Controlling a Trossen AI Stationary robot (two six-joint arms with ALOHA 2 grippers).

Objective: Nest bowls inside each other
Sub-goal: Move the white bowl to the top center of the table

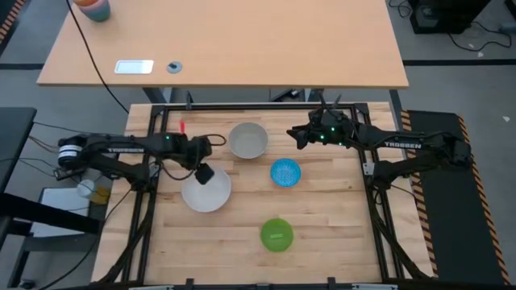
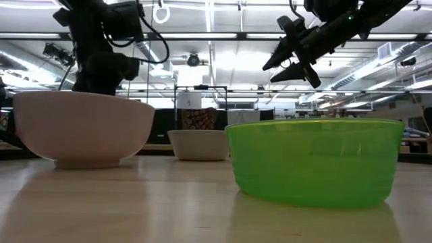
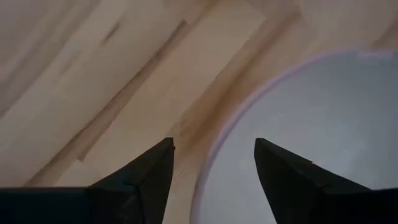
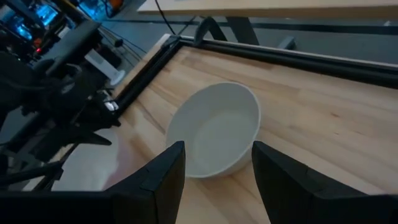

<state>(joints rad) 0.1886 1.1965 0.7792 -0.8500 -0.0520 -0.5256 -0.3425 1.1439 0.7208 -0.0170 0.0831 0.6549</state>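
The left gripper's (image 1: 204,172) fingers (image 3: 143,180) stand apart and empty over the rim of the large white bowl (image 1: 206,192), one finger outside the rim and one above the bowl's pale inside. This bowl sits left of centre in the high view, on the light wooden surface (image 1: 322,217).

The right gripper (image 1: 297,135), raised at the upper right of centre, also has its fingers (image 4: 163,177) apart, holding nothing. In the right wrist view they frame the slightly smaller grey-white bowl (image 1: 247,140), upright at upper centre of the high view.

The small blue bowl (image 1: 285,172) lies just right of centre. The small bright green bowl (image 1: 276,234), translucent with straight sloping sides, stands alone at lower centre. All four bowls are apart, none nested.
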